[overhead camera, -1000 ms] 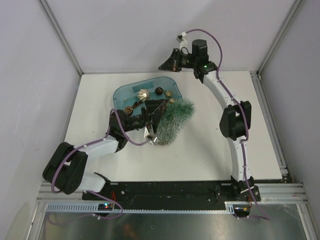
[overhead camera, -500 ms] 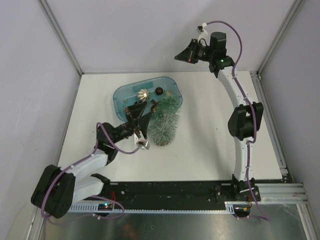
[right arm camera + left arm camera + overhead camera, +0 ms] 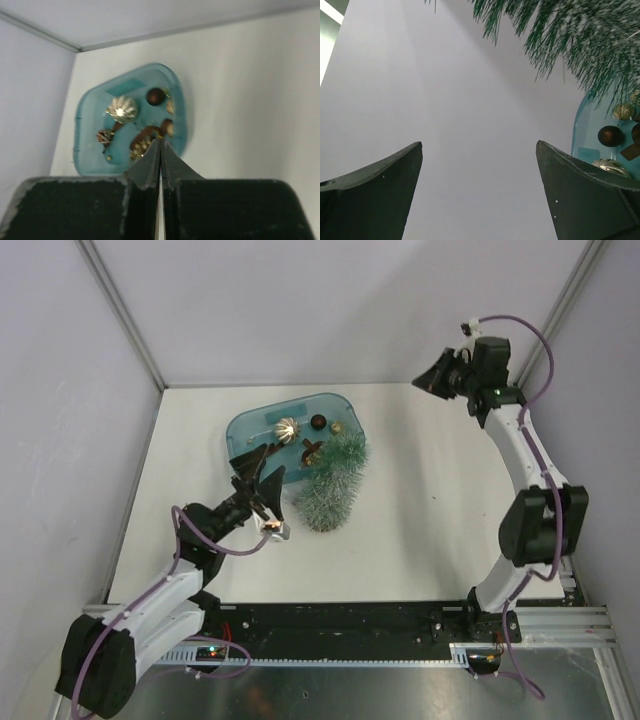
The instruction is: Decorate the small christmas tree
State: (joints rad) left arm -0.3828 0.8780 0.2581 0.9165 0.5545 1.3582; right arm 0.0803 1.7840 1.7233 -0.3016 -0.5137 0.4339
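Your left gripper [image 3: 479,143] has its jaws spread wide with nothing between them, just at 9 o'clock of the small christmas tree [image 3: 335,488]. The tree lies on its side on the white table [image 3: 430,500], left of centre. Its narrow end reaches the rim of the translucent blue tub [image 3: 245,430] at its 11 o'clock. A ribbed silver bauble [image 3: 287,427] and a dark brown ball [image 3: 318,422] lie in the tub. Your right gripper [image 3: 160,144] hangs raised at the table's 1 o'clock corner, fingers pressed together on nothing.

Translucent blue tub [image 3: 245,436] on white table [image 3: 430,510], ribbed silver bauble [image 3: 287,428] inside
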